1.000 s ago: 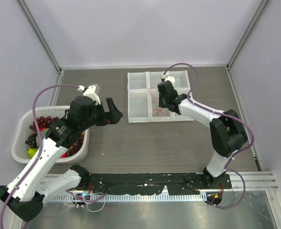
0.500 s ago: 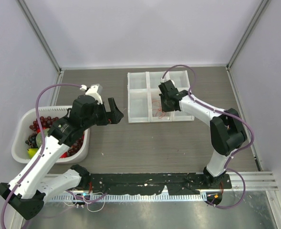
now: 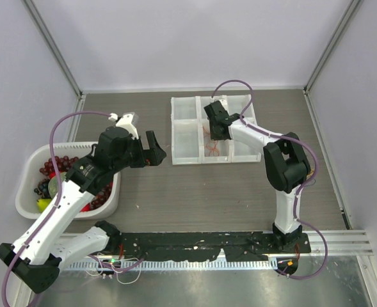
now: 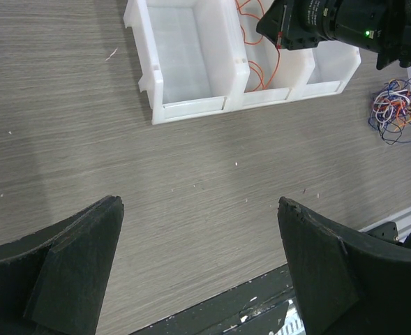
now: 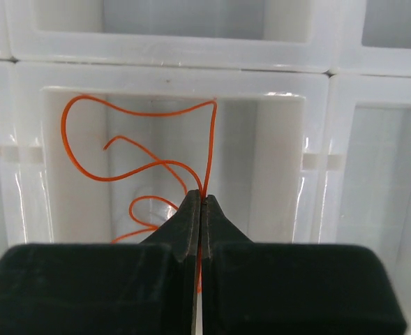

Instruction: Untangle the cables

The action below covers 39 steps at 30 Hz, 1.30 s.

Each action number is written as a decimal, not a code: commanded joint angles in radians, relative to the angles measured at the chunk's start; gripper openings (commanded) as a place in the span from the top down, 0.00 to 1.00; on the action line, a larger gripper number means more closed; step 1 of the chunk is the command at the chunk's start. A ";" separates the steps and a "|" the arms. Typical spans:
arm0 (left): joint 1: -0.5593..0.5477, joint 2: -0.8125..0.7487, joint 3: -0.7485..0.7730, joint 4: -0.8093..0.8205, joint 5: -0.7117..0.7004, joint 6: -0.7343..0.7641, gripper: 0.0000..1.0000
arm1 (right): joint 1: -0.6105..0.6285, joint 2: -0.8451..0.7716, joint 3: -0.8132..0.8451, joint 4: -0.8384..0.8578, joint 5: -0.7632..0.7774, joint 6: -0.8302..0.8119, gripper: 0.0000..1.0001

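Your right fingers (image 5: 202,209) are pressing tight together and pinching a thin orange wire (image 5: 212,143). The wire is curling up and away from the tips in loose loops. It is hanging over the middle box of a white plastic tray with six small boxes (image 5: 170,50). More orange loops are lying down inside that same box.

Your left fingers (image 4: 72,272) are spreading wide apart and are holding nothing. They are hanging in the air over the grey wood-look surface (image 4: 86,139), near the left side of the tray.

A small messy bundle of thin wires (image 4: 395,110) in white, red, blue and yellow is sitting on the surface, off to the side of the tray.

A white round-cornered tub (image 3: 28,173) of small dark red balls is sitting under your left arm.
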 commanded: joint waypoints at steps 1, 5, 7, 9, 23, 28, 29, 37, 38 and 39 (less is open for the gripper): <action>0.001 -0.017 0.035 0.037 -0.006 0.009 0.04 | 0.000 -0.024 -0.028 0.166 0.093 -0.017 0.99; 0.001 -0.006 0.041 0.040 -0.001 0.012 0.04 | 0.000 -0.032 -0.022 0.176 0.096 -0.020 0.84; 0.001 0.003 0.044 0.047 0.000 0.012 0.04 | -0.002 -0.038 0.012 0.110 0.085 -0.011 0.67; 0.003 0.011 0.042 0.057 0.005 0.012 0.04 | -0.002 -0.061 0.030 0.045 0.077 0.000 0.57; 0.003 0.077 0.052 0.114 0.085 -0.010 0.04 | -0.066 -0.288 0.069 -0.206 -0.016 0.052 0.41; 0.001 0.080 0.047 0.110 0.094 -0.010 0.04 | -0.234 -0.403 -0.041 -0.257 -0.036 0.160 0.42; 0.001 0.081 0.046 0.110 0.102 -0.010 0.04 | -0.306 -0.449 -0.084 -0.263 -0.032 0.173 0.43; 0.003 0.104 0.036 0.103 0.141 0.012 0.03 | -0.761 -0.529 -0.279 -0.335 0.076 0.247 0.34; 0.001 0.107 0.038 0.102 0.143 0.013 0.03 | -0.793 -0.511 -0.287 -0.323 0.094 0.250 0.34; 0.001 0.110 0.041 0.100 0.146 0.019 0.03 | -0.804 -0.500 -0.296 -0.317 0.100 0.248 0.33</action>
